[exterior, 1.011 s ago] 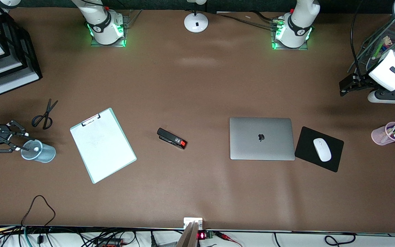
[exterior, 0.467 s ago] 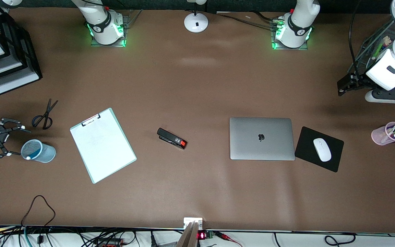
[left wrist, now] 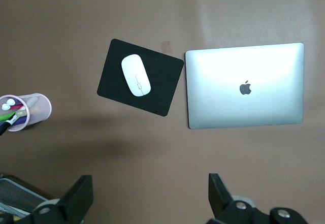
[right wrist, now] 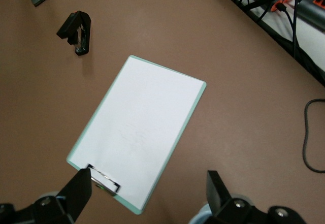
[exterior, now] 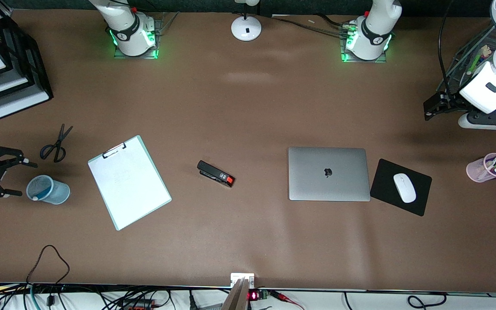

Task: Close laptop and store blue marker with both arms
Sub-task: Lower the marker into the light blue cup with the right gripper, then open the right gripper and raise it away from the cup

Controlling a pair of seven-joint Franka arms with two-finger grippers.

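Note:
The silver-grey laptop point(exterior: 327, 173) point(left wrist: 245, 85) lies closed on the table, its lid with the dark logo facing up. A light-blue mesh cup point(exterior: 48, 190) stands at the right arm's end of the table. The blue marker point(exterior: 36, 198) sits inside it, with only its white end clear at the rim. My right gripper point(exterior: 20, 178) point(right wrist: 148, 191) hangs open and empty beside the cup, a little apart from it. My left gripper point(exterior: 431, 107) point(left wrist: 150, 193) is open and empty over the left arm's end of the table, well away from the laptop.
A clipboard point(exterior: 128, 183) point(right wrist: 137, 132) and a black stapler point(exterior: 215, 173) lie between the cup and the laptop; scissors lie near the cup. A black mouse pad point(exterior: 385, 189) with a white mouse point(exterior: 404, 187) is beside the laptop. A pink pen cup point(exterior: 487, 168) and paper trays point(exterior: 2, 73) stand at the table's ends.
The right gripper has opened and drawn back from the blue cup toward the table's end; the marker's white end has dropped to the cup's rim. The left arm shifted slightly.

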